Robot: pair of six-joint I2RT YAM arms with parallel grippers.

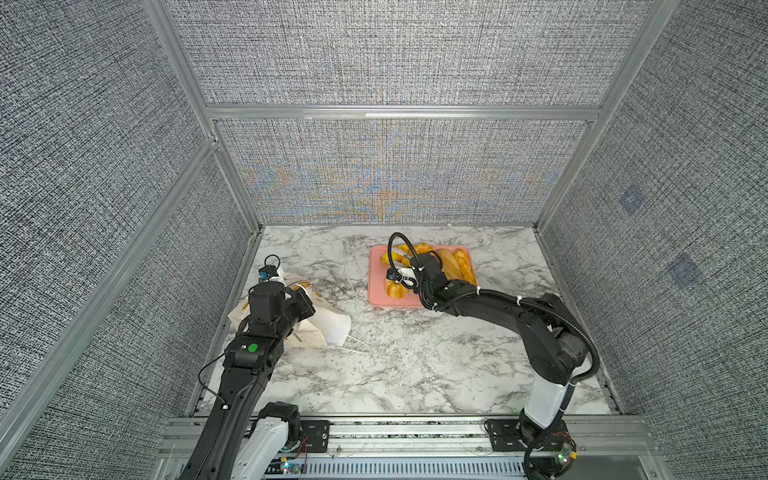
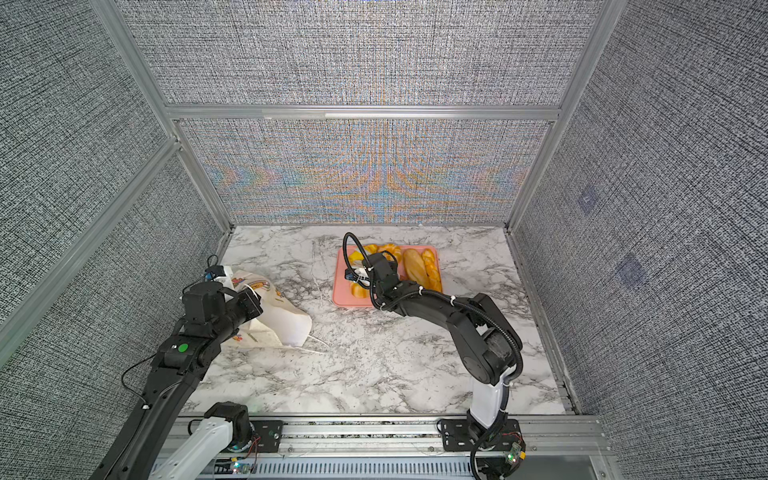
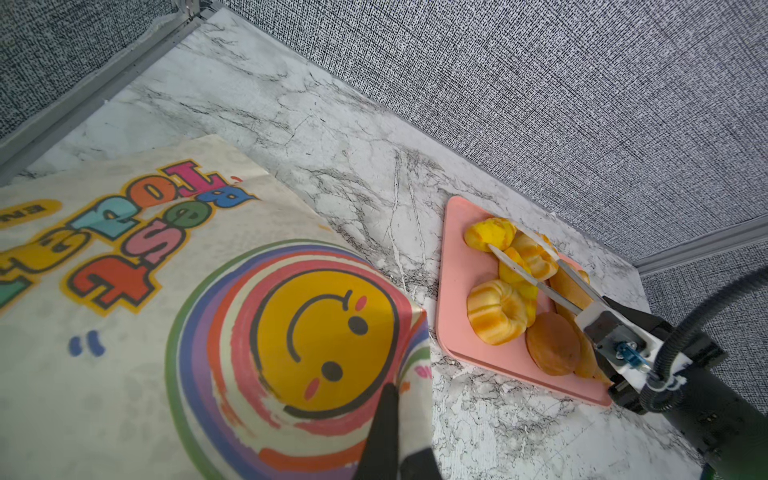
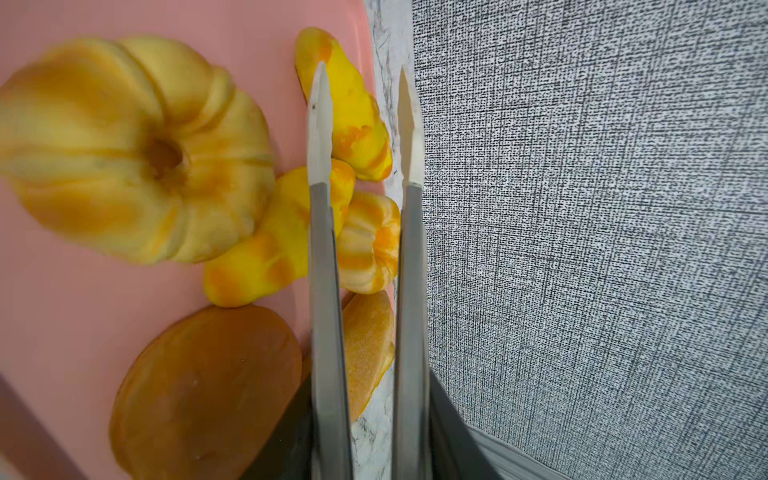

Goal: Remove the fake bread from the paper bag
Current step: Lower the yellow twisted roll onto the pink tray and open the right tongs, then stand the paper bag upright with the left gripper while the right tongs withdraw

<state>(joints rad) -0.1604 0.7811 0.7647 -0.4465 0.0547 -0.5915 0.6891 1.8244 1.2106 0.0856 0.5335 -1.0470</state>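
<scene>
One white, marble-patterned table [image 1: 415, 365] carries everything. On its near left side one cream-white paper bag [image 1: 332, 324] is held up, tipped with its mouth down. A yellow smiley face [image 3: 324, 340] and colourful lettering are printed on it. One white cord handle [image 1: 357, 347] trails onto the table. The left end effector [image 3: 399, 444] is pinched closed on an edge of the bag, just beside the smiley face.

Farther back, right of centre and well apart from the bag, sits one flat pink rectangular tray [image 1: 376, 266]. Seven pieces of glossy golden-yellow fake bread [image 1: 395, 289] lie on it:
- two ring-shaped buns [image 3: 496, 311] [image 3: 536, 253]
- two croissant-like rolls [image 3: 490, 232] [image 3: 515, 276]
- two long loaves [image 1: 446, 262] [image 1: 463, 266]
- one round dark brown bun [image 3: 552, 343]

The right end effector [image 4: 370, 440] hangs over the tray, gripping one pair of long metal tongs [image 4: 324, 270]. The tong arms stand narrowly apart above the bread.
</scene>
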